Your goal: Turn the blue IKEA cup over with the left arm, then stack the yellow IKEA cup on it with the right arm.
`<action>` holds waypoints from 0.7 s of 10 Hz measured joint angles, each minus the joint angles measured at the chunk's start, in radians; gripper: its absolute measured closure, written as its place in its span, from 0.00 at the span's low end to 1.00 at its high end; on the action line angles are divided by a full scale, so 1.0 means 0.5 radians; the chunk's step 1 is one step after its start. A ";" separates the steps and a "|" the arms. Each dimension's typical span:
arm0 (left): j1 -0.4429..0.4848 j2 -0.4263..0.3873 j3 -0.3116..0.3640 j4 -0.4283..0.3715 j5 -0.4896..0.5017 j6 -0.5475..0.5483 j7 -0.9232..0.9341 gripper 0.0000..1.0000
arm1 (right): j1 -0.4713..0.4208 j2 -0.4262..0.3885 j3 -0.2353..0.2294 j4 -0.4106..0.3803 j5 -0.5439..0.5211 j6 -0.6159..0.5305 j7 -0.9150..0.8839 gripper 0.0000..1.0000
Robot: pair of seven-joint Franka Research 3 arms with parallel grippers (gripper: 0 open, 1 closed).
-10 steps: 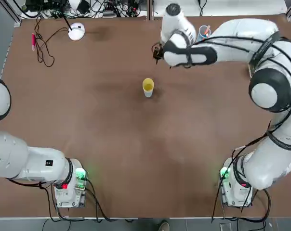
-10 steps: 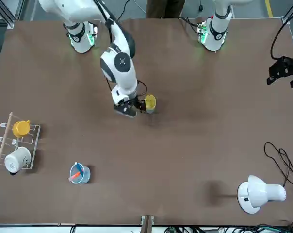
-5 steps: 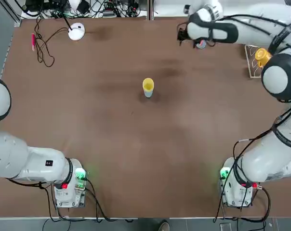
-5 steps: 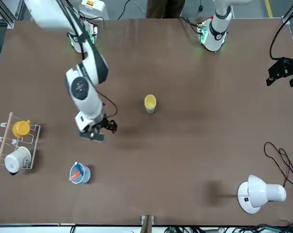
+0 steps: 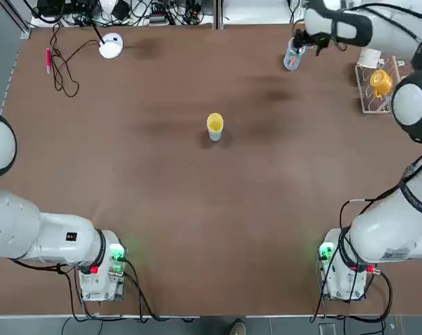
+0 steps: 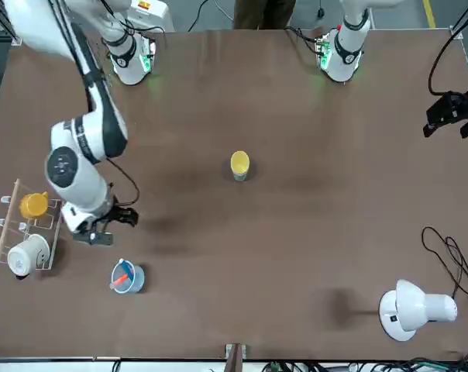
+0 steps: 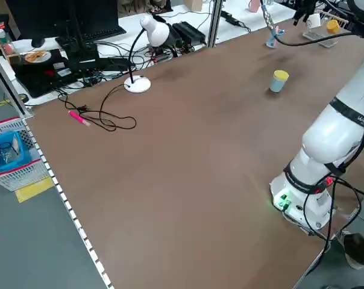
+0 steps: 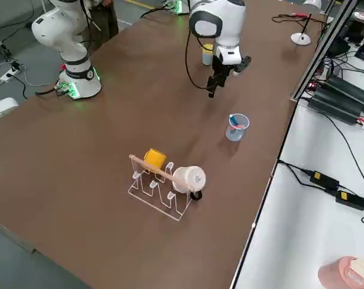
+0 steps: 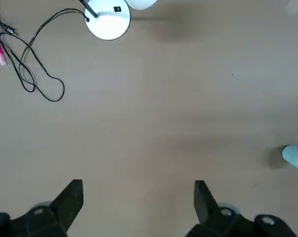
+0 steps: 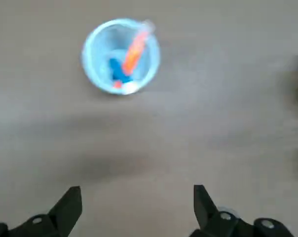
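The yellow IKEA cup (image 5: 214, 123) sits stacked on the blue IKEA cup (image 5: 215, 136) at the table's middle. The front view shows the same pair, yellow (image 6: 239, 163) over pale blue (image 6: 240, 176). My right gripper (image 5: 302, 39) hangs open and empty far from them, over the far right part of the table beside a clear-blue cup (image 10: 121, 55) with sticks. Its fingers (image 10: 70, 201) stand wide apart. My left gripper (image 6: 451, 118) is held off at the table's left side, open and empty, its fingers (image 9: 72, 195) spread, with the stacked cups (image 9: 293, 156) at the edge of its wrist view.
A wire rack (image 6: 9, 225) at the far right holds an orange-yellow mug (image 5: 380, 82) and a white mug (image 6: 26, 254). A white desk lamp (image 5: 110, 46), a looped black cable (image 5: 63, 70) and a pink pen (image 5: 48, 59) lie at the far left.
My right arm has swung away from the stacked cups toward the far right corner, near the clear-blue cup. The cups and the left arm have not moved.
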 joint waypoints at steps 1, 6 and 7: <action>0.001 0.000 0.000 0.000 0.000 -0.001 0.000 0.01 | -0.014 -0.107 -0.127 0.016 0.099 -0.095 -0.190 0.00; -0.001 0.002 -0.002 0.000 0.000 -0.001 0.000 0.01 | -0.039 -0.597 -0.452 0.278 0.316 -0.773 -0.480 0.00; -0.001 0.002 -0.002 0.000 0.000 -0.001 0.000 0.01 | -0.036 -0.601 -0.448 0.287 0.330 -0.775 -0.403 0.00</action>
